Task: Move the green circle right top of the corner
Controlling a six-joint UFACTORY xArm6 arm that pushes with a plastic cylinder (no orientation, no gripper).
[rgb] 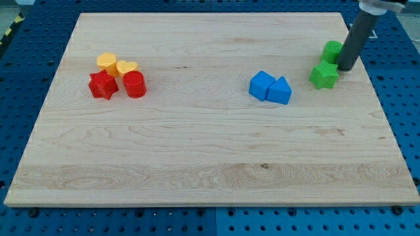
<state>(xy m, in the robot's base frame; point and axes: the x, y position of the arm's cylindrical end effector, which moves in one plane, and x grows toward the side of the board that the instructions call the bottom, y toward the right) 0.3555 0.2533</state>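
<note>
Blocks at the board's point(197, 151) left, a yellow pair point(117, 64) and a red pair point(118, 84), lie well apart from our work; two blue ones point(270, 87) sit nearer its middle. Our green circle point(332, 50) rests near the board's top-right corner, touching our tip point(345, 68), which has no jaws. We risk dragging the green star point(323, 75) just below along.

You will find no text, label, brand, number or sign that can be read here: not on the pale wooden board point(210, 137), not on the small coloured blocks, and not on the blue perforated table point(26, 59) around it.
</note>
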